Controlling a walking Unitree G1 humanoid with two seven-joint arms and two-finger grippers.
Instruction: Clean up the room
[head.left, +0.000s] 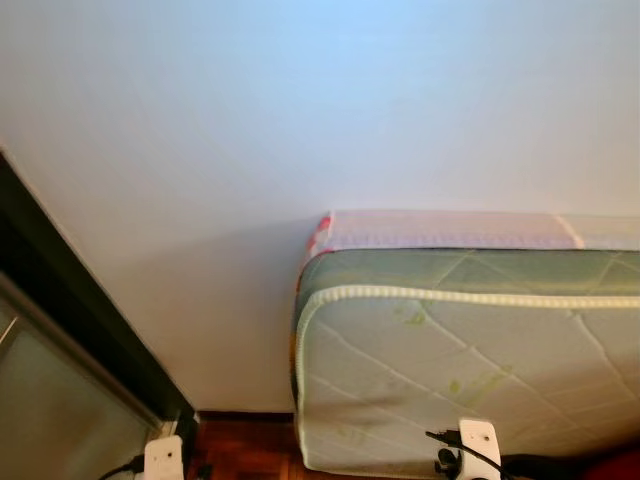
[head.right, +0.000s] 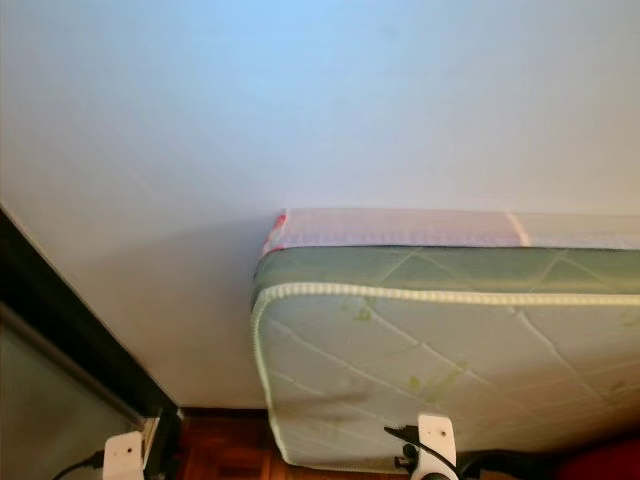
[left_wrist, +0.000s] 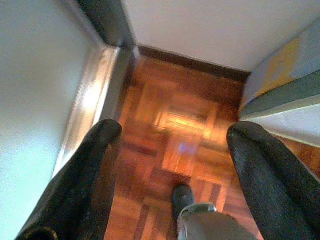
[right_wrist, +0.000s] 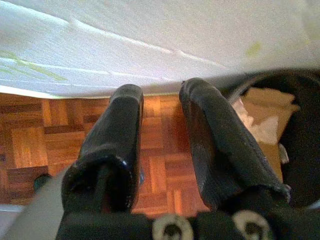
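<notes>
Two tools: both hang low at the robot's sides, nothing held in either.
Left tool (left_wrist: 175, 150): released, its black fingers (left_wrist: 85, 175) spread wide, pointing down at the parquet floor (left_wrist: 185, 120) beside the dark door frame (left_wrist: 107, 20).
Right tool (right_wrist: 162, 130): fingers a little apart with bare floor showing between them, holding nothing, hanging just beside the mattress (head.left: 470, 350) edge.
Head view: aimed high at the white wall (head.left: 300, 120), with the quilted mattress leaning against it.
Task's thing: likely the black bin (right_wrist: 295, 145) holding crumpled paper and cardboard (right_wrist: 265, 115), on the floor close to the right tool and at the foot of the mattress; what else needs tidying I cannot tell.
Risk, collision: a turn in this tight corner could swing the right arm into the mattress or knock the bin over.
Risk, sight: with the head tilted up, the floor is poorly covered, so litter may be missed.
</notes>
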